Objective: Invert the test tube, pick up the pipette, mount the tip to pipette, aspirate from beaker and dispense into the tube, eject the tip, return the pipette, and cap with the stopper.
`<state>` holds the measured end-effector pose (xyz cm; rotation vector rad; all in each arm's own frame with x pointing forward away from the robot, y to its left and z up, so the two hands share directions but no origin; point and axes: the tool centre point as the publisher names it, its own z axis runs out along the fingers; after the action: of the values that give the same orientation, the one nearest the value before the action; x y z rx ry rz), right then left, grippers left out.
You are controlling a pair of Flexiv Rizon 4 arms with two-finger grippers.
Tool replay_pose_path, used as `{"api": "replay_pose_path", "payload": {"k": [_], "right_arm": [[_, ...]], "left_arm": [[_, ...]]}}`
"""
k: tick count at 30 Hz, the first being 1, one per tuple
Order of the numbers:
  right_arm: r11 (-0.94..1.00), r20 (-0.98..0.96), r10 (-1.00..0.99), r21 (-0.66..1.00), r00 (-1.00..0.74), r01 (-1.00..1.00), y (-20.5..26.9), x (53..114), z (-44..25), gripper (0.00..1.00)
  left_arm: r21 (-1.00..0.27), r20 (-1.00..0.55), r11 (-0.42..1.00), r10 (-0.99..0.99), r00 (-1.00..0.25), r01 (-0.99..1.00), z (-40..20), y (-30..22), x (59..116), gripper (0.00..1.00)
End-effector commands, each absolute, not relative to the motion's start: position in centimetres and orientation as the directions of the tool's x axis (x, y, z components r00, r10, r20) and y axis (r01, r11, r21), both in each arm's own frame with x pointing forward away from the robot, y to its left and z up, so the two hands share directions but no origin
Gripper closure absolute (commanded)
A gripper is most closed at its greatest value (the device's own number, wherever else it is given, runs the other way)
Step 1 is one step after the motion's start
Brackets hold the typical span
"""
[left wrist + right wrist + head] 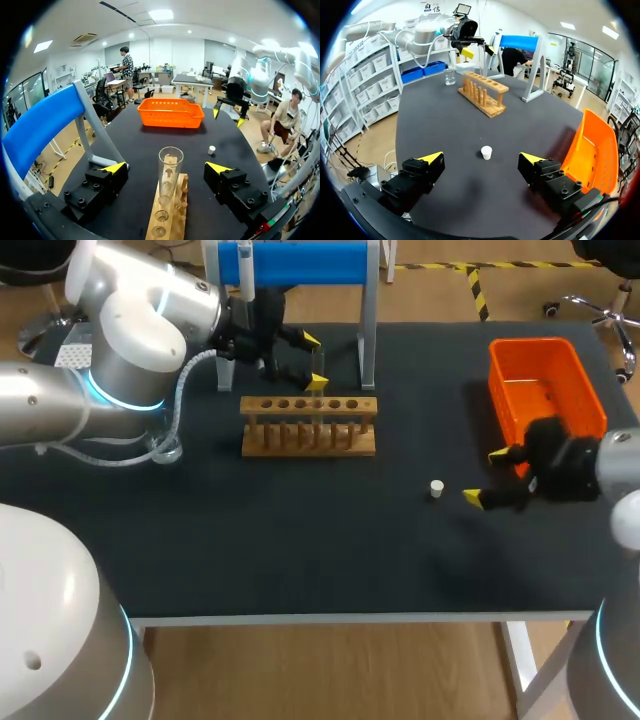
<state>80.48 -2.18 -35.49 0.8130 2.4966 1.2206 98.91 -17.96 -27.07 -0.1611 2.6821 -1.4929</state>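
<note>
Near the far edge of the desk [300, 550], the left claw [314, 362] stood wide open astride the clear glass test tube [170, 170], upright in the pale wooden rack [308, 427]; closing off-centre could tip or crack it. The small white stopper [436, 488] lay ahead of the wide-open right claw [485, 476].

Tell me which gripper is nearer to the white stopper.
Right. The right gripper sits open just beside the stopper, not touching it. The left gripper is far off at the wooden rack, the test tube between its open fingers.
</note>
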Motion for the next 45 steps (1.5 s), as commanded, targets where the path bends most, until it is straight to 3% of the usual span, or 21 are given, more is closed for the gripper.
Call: {"api": "replay_pose_path", "payload": {"k": [1,5,6,7,8,9,13,15,18,19,25,35,39,45], "right_arm": [[0.503,0.006,0.600,0.775,-0.800,0.382,-1.1,80.6,-36.5,0.51],[0.509,0.003,0.606,0.767,-0.795,0.391,-0.7,80.7,-37.0,0.51],[0.511,0.002,0.606,0.765,-0.795,0.391,-0.6,80.7,-37.1,0.35],[0.512,0.001,0.606,0.765,-0.796,0.391,-0.5,80.8,-37.2,0.27],[0.514,0.002,0.606,0.763,-0.795,0.393,-0.4,80.8,-37.3,0.38],[0.518,0.000,0.606,0.759,-0.795,0.395,-0.2,80.9,-37.5,0.38],[0.523,-0.005,0.610,0.753,-0.792,0.398,0.4,81.2,-37.9,0.33],[0.527,-0.007,0.612,0.750,-0.791,0.401,0.9,81.3,-38.1,0.35],[0.529,-0.010,0.617,0.745,-0.787,0.406,1.3,81.4,-38.3,0.28],[0.531,-0.012,0.620,0.742,-0.785,0.408,1.4,81.4,-38.4,0.20],[0.539,-0.014,0.629,0.728,-0.777,0.423,1.9,81.8,-39.3,0.13],[0.544,-0.016,0.636,0.719,-0.771,0.434,2.3,82.5,-40.4,0.12],[0.542,-0.012,0.639,0.717,-0.769,0.438,2.5,82.8,-40.6,0.20],[0.532,-0.008,0.651,0.718,-0.759,0.449,2.6,83.4,-41.0,0.13]], "left_arm": [[-0.849,-0.007,0.525,-0.122,-0.993,-0.059,-27.0,-17.9,99.0,0.00],[-0.849,-0.007,0.525,-0.122,-0.993,-0.059,-27.0,-17.9,99.0,0.00],[-0.849,-0.007,0.525,-0.122,-0.993,-0.059,-27.0,-17.9,99.0,0.00],[-0.849,-0.007,0.525,-0.122,-0.993,-0.059,-27.0,-17.9,99.0,0.00],[-0.849,-0.007,0.525,-0.122,-0.993,-0.059,-27.0,-17.9,99.0,0.00],[-0.849,-0.007,0.525,-0.122,-0.993,-0.059,-27.0,-17.9,99.0,0.00],[-0.849,-0.007,0.525,-0.122,-0.993,-0.059,-27.0,-17.9,99.0,0.00],[-0.849,-0.007,0.525,-0.122,-0.993,-0.059,-27.0,-17.9,99.0,0.00],[-0.849,-0.007,0.525,-0.122,-0.993,-0.059,-27.0,-17.9,99.0,0.00],[-0.849,-0.007,0.525,-0.122,-0.993,-0.059,-27.0,-17.9,99.0,0.00],[-0.849,-0.007,0.525,-0.122,-0.993,-0.059,-27.0,-17.9,99.0,0.00],[-0.849,-0.007,0.525,-0.122,-0.993,-0.059,-27.0,-17.9,99.0,0.00],[-0.849,-0.007,0.525,-0.122,-0.993,-0.059,-27.0,-17.9,99.0,0.00],[-0.849,-0.007,0.525,-0.122,-0.993,-0.059,-27.0,-17.9,99.0,0.00]]}}
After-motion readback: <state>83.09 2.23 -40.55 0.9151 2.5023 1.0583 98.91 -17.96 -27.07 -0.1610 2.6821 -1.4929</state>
